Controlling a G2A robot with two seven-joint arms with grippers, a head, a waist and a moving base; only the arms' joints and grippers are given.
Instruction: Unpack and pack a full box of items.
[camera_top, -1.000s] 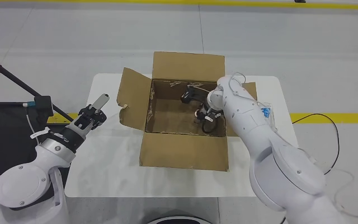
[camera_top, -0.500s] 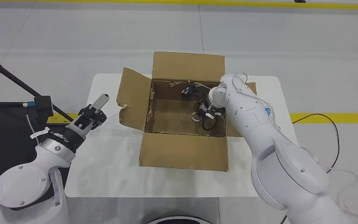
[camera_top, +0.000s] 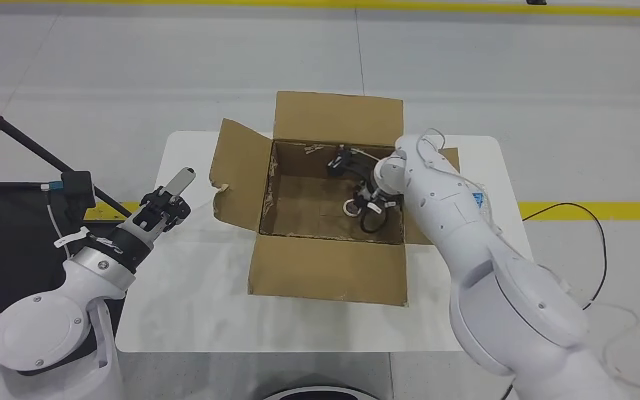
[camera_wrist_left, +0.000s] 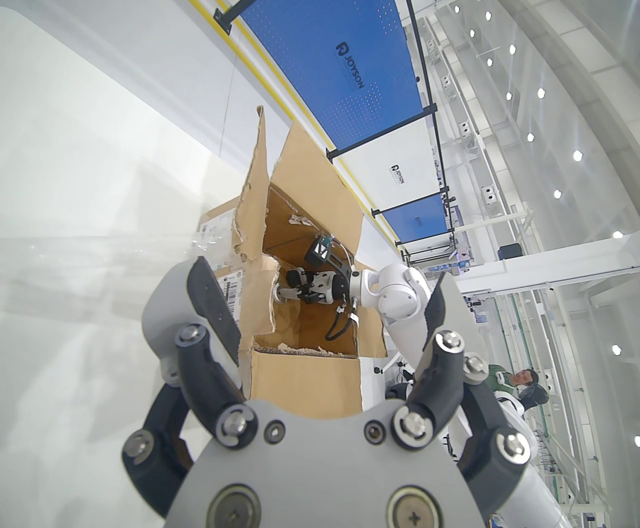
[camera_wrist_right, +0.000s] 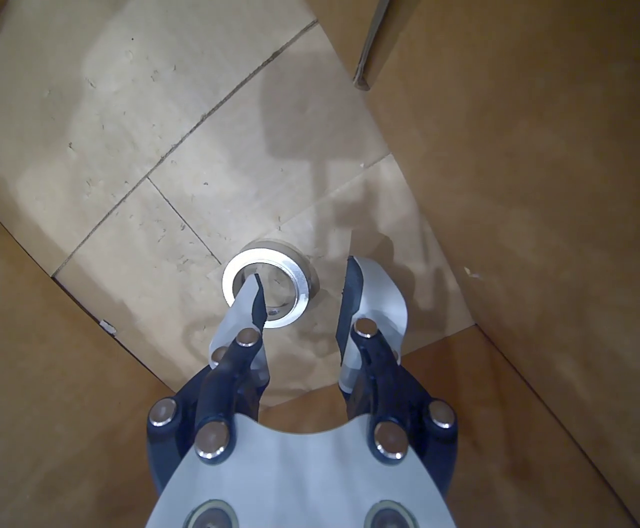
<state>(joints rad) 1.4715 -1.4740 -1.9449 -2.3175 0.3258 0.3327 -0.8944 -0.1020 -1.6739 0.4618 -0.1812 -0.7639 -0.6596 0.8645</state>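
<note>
cardboard box (camera_top: 330, 270), open, brown, shiny metal ring (camera_wrist_right: 260, 256) inside

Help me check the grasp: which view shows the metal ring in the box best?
Right wrist view: the metal ring lies on the box floor, one finger of the open right gripper over its hole. Top and left wrist views show a small pale speck.
</note>
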